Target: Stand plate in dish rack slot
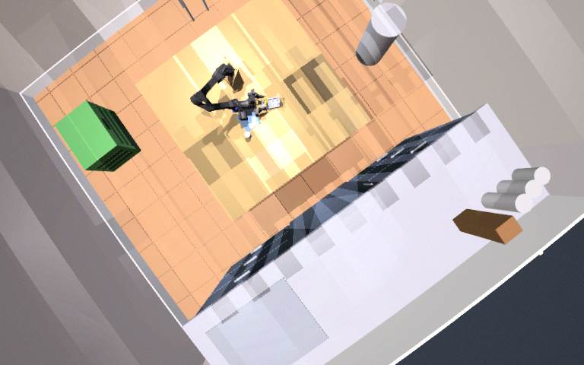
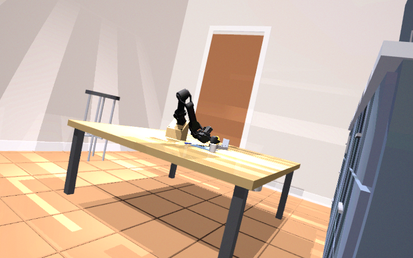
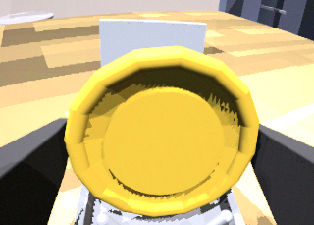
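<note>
The yellow plate (image 1: pixel 265 103) (image 2: pixel 218 139) (image 3: pixel 164 141) stands roughly upright, its face towards the wrist camera. My gripper (image 1: pixel 261 103) (image 3: pixel 162 132) is shut on it, with one dark finger at each side of the rim. The pale dish rack (image 1: pixel 274 103) (image 2: pixel 226 143) has an upright white back panel, which shows behind the plate in the wrist view (image 3: pixel 152 35). The plate's lower rim is over the rack's base at the near end. Peg tips show below the plate. The plate hides most of the slots, so I cannot tell whether its rim is between the rails.
A white cup (image 1: pixel 247 134) (image 2: pixel 212 148) stands on the wooden table (image 2: pixel 170 157) beside the arm's front part. A light blue cloth or sheet (image 1: pixel 253 122) lies between the cup and the gripper. A small dark blue object (image 2: pixel 187 143) lies nearer the arm's wooden base block (image 2: pixel 175 133).
</note>
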